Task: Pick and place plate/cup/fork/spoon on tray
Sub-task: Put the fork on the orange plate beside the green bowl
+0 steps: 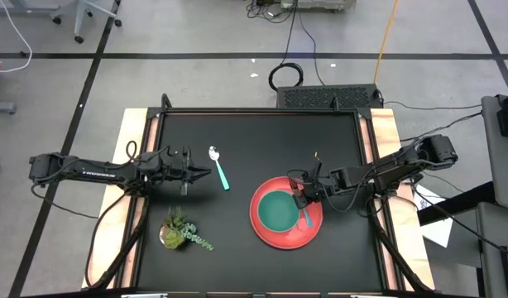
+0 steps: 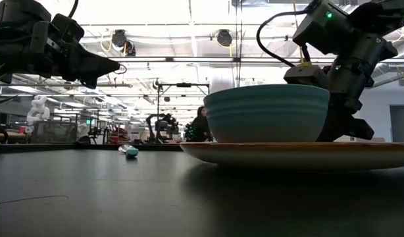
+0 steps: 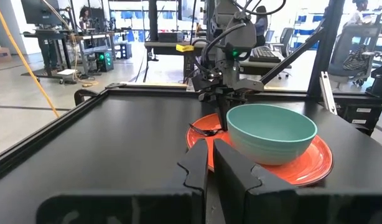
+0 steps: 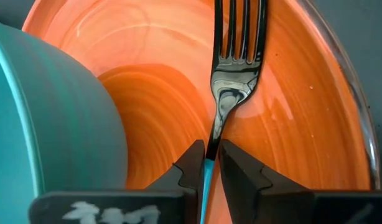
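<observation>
The coral-red tray (image 1: 266, 232) lies right of the table's middle, with the teal-green cup (image 1: 278, 211) standing on its floor. My right gripper (image 1: 301, 197) is over the tray's right part, beside the cup, shut on the fork (image 4: 237, 37). The fork's light-blue handle (image 1: 308, 218) points toward the near edge. The spoon (image 1: 218, 168), with a silver head and a teal handle, lies flat on the table left of the tray. My left gripper (image 1: 206, 173) is shut and empty, just left of the spoon and above the table. My right gripper pinches the fork between its two fingers where the metal neck meets the blue handle (image 4: 211, 149). The fingers come from above, one on each side of the thin shaft. The tines (image 4: 239, 25) reach out over the tray's floor beside the cup. Whether they rest on it I cannot tell.
A small potted plant (image 1: 178, 232) stands near the table's front left. A raised frame (image 1: 262, 112) runs round the black table top. Bare table lies between the spoon and the tray. People and desks show in the room beyond.
</observation>
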